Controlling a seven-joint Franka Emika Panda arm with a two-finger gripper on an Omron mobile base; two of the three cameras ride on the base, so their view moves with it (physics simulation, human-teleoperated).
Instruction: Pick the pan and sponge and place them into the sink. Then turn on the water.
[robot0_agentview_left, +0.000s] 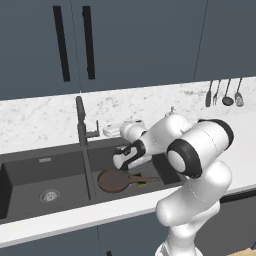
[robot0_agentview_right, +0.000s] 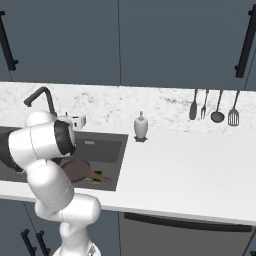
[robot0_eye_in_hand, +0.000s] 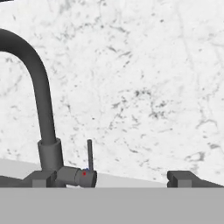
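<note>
Brown pan half hides sponge

Even flat rendered light, soft shadows, slightly blurry

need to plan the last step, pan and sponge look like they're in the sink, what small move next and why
Probably ease the open gripper forward to the faucet's lever. The pan and sponge already lie in the sink's right basin, no water runs, and the upright lever stands just left of centre between the fingertips.
</note>
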